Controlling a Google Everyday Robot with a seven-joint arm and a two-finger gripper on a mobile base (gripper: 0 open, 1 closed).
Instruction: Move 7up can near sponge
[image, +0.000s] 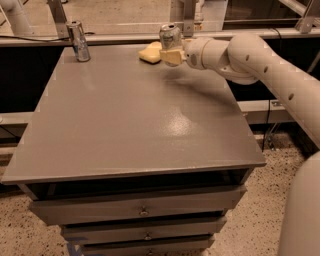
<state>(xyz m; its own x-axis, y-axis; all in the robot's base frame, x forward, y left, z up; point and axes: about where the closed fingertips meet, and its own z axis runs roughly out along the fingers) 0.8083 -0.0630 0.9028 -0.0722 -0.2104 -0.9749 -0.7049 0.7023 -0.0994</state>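
The 7up can (170, 36) is a silvery-grey can with a pull-tab top, held upright at the far edge of the grey table (130, 115). My gripper (171, 55) reaches in from the right and is shut on the can's lower half. The pale-yellow sponge (150, 53) lies on the table right beside the can, just to its left, partly hidden by the gripper. I cannot tell whether the can's base touches the table.
A slimmer, taller shiny silver can (78, 41) stands at the far left corner of the table. A metal rail (125, 37) runs behind the table. Drawers (142, 210) sit below the tabletop. My white arm (270, 75) spans the right side.
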